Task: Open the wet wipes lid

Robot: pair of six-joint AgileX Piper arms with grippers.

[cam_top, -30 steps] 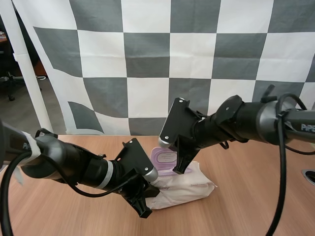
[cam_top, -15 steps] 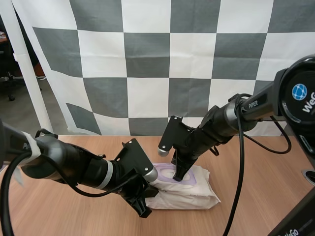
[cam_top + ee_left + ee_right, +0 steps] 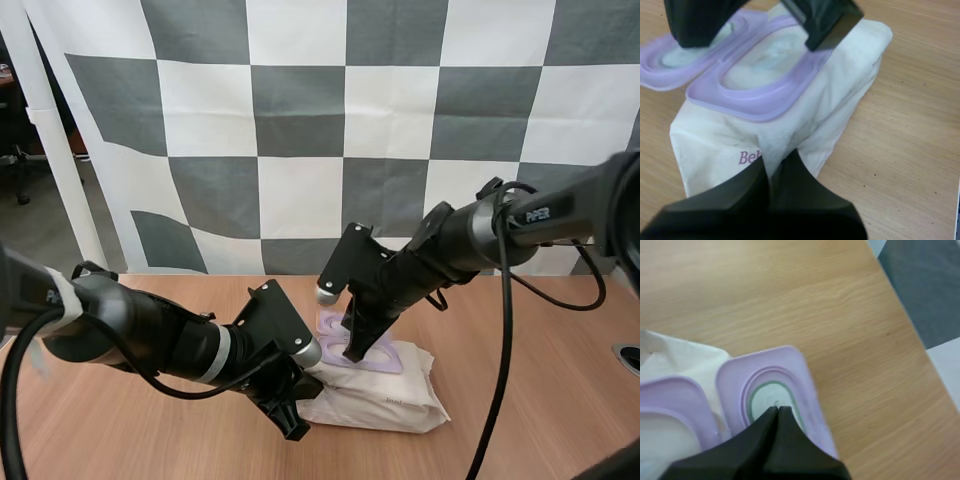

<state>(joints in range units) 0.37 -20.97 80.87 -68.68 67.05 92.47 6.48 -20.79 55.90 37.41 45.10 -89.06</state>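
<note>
While my left gripper [image 3: 774, 162] pinches the pack [image 3: 850, 85], my right gripper [image 3: 776, 411], fingers [image 3: 795, 445] closed, touches its open lid [image 3: 802, 372].

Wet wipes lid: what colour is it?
The lid is lilac, a pale purple; best seen in the right wrist view, flipped open beside the wet wipes pack.

My left arm [image 3: 130, 330] lies low, stretched toward the middle, with the left gripper [image 3: 777, 162] angled down and its fingers pressed together. My right arm [image 3: 500, 230] slants down from the right, and the right gripper [image 3: 776, 410] points downward, fingers closed into one wedge.
</note>
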